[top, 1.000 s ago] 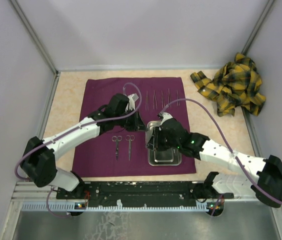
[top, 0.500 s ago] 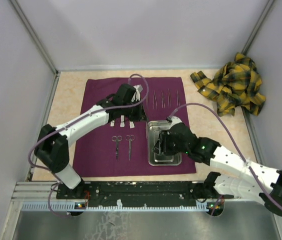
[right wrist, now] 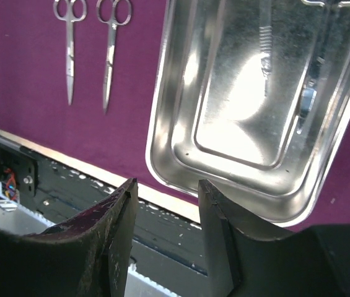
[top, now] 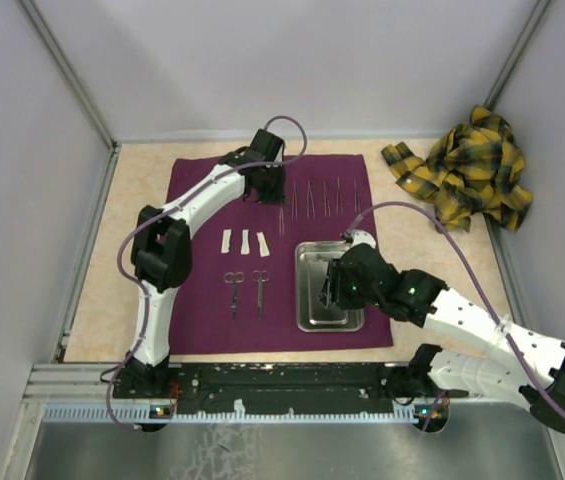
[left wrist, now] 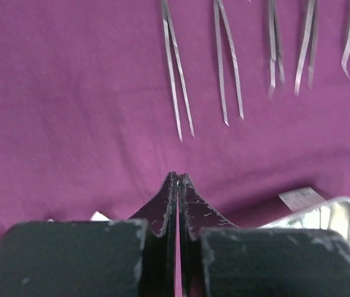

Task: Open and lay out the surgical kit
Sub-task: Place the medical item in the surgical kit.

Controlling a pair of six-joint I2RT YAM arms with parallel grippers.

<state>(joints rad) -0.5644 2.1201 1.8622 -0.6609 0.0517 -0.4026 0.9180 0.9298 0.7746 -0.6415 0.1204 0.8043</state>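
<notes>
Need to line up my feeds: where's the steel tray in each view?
Top external: the steel tray sits right of centre, on the purple cloth.
Left wrist: only a corner of the steel tray shows, at the lower right edge.
Right wrist: the steel tray fills the upper centre and right.
Shared landmark: the purple cloth under it, visible in all three.

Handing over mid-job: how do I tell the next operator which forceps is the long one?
Start at the dark purple cloth, then look along its far edge for the row of thin forceps. The long one is at the row's left end, held in the left claw; its tips reach further toward the cloth's near side than any neighbour's.
</notes>
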